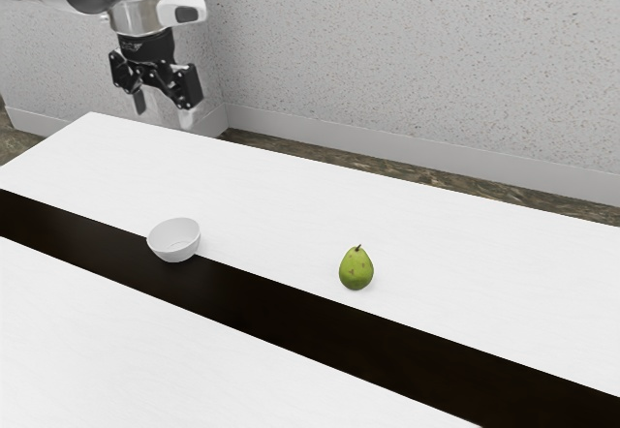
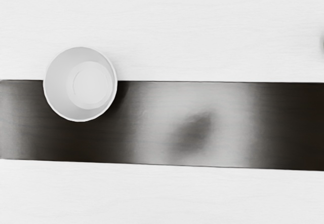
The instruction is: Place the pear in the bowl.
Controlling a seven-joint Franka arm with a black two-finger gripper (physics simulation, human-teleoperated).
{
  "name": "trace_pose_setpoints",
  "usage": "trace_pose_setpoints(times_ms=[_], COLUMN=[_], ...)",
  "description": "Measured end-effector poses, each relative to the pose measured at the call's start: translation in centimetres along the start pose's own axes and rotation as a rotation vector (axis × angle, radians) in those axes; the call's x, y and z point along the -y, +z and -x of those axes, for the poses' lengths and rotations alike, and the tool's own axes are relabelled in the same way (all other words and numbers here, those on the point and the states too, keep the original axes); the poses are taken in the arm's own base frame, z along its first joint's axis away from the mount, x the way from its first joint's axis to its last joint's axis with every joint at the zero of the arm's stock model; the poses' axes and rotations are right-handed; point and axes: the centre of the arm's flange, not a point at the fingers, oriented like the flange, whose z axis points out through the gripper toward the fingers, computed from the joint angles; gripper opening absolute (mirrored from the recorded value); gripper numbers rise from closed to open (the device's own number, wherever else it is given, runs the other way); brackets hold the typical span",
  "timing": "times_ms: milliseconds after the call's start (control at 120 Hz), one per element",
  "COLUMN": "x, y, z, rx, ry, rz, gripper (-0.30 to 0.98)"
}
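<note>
High above the table's far left part in the exterior view, my gripper hangs open, its two fingertips well apart with nothing between them. The white bowl stands upright at the border of the dark stripe and the white tabletop. From above, the bowl shows a bare inside. A green pear with a short brown stem stands upright on the white surface, toward the exterior view's right from the bowl and apart from it.
The white table has a long dark stripe running along it. Behind the table stands a speckled grey wall. A small dark edge of something shows at the wrist view's border; I cannot tell what it is.
</note>
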Motion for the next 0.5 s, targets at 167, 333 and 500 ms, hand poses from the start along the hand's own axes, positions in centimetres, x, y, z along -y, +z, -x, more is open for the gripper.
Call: trace_pose_setpoints(times_ms=[167, 333, 500], x=[0.8, 1.7, -4.0], y=[0.1, 3.4, 9.9], z=[0.1, -1.5, -4.9], rx=[0.001, 0.052, 0.12], ry=[-0.018, -0.043, 0.045], rz=[-0.002, 0.002, 0.004], gripper=[0.69, 0.69, 0.69])
